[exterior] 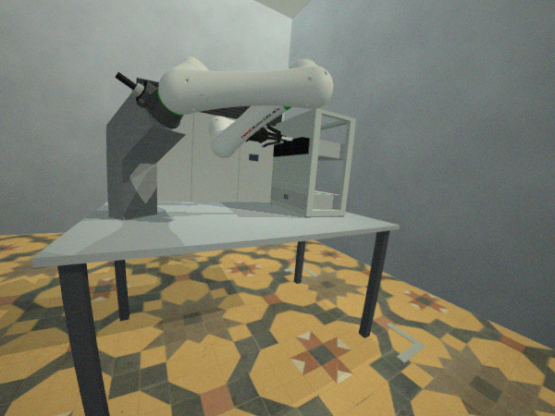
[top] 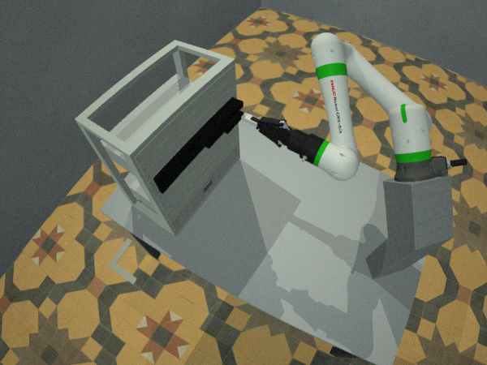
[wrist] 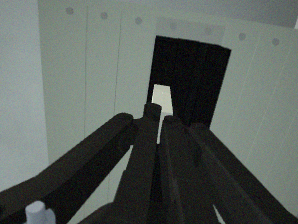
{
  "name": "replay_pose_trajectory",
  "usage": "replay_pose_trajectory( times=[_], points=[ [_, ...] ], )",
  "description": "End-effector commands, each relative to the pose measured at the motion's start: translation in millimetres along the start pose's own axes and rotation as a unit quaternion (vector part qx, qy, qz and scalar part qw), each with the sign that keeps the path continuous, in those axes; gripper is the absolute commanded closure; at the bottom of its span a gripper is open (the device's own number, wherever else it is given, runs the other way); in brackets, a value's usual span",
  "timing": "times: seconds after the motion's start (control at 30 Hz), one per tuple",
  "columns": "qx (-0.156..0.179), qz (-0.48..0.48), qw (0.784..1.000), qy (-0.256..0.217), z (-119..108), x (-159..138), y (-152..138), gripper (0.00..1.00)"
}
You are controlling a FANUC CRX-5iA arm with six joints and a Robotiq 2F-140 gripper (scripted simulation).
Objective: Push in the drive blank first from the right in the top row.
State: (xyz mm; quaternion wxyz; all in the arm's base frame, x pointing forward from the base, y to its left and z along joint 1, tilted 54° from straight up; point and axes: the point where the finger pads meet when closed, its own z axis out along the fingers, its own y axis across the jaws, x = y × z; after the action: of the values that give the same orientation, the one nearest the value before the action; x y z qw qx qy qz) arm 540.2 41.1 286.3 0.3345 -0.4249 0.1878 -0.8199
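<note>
One push remains undone: the robot's jaws, pressed together on nothing, point their pale tip at the target drive blank (top: 236, 109), just ahead of them in the rack (top: 134, 91) standing square on the tabletop (top: 333, 211). Whether tip and blank already touch cannot be told.

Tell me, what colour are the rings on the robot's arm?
Bright green. The rings wrap the white arm, clearest in the top view.
</note>
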Motion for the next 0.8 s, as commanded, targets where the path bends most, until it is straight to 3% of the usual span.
replay_pose_trajectory(
  times=[0.0, 0.17, 0.77],
  points=[
    [0.0, 0.0, 1.0, 0.0, 19.1, -0.3, -0.6, 0.9],
    [0.0, 0.0, 1.0, 0.0, 28.1, -0.3, -0.6, 0.9],
    [0.0, 0.0, 1.0, 0.0, 28.3, -0.3, -0.6, 0.9]
  ],
)
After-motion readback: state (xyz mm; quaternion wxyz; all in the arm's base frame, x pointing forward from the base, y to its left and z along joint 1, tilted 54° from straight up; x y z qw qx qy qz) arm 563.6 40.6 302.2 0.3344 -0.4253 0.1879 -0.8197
